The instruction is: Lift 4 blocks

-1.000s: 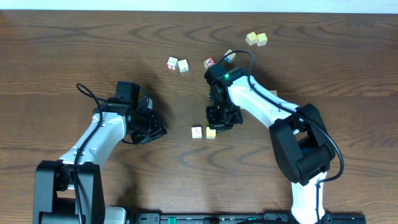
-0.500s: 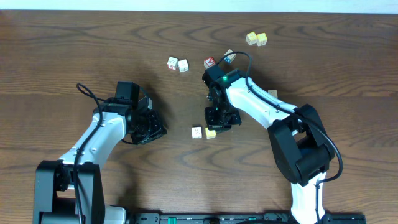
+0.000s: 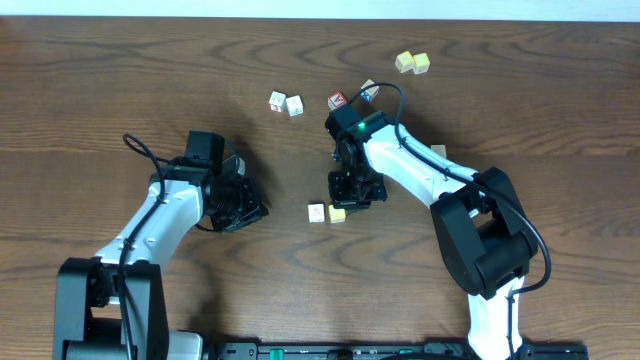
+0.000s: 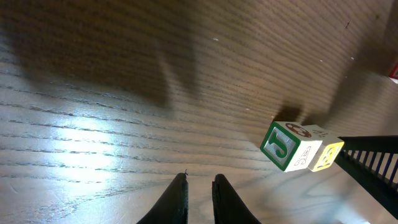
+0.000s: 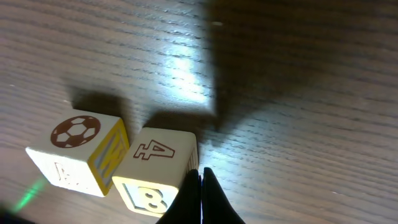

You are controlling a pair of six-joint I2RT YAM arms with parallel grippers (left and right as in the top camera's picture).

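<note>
We judged the task barely begun: none of the small wooden blocks was off the dark wood-grain table (image 3: 520,120), so every lift was left to do. From overhead, a cream-topped wooden cube (image 3: 316,212) and a yellow-topped wooden cube (image 3: 338,213) sat side by side just at 6 o'clock of the table's centre. A whitish wooden cube (image 3: 277,101) and a second whitish wooden cube (image 3: 294,105) lay together toward 11 o'clock, well apart from both arms.

The right gripper (image 5: 200,186) had its fingers pressed together and held nothing. Its tips pointed down at the table, right against the 3 o'clock edge of the yellow-topped cube; we could not tell whether they touched it. The left gripper (image 4: 199,196) showed only a narrow slit between its fingers and was empty. It hung low over bare wood at 9 o'clock of that pair.

As for writing, the right wrist view showed a brown "4" on top of the yellow-topped cube and a front character that read as 8 or B. The cream-topped cube carried a brown soccer ball on top. The left wrist view gave a green-framed "J" on that cube and a yellow-framed "8" or "B" on its neighbour. We found no brand names.
</note>
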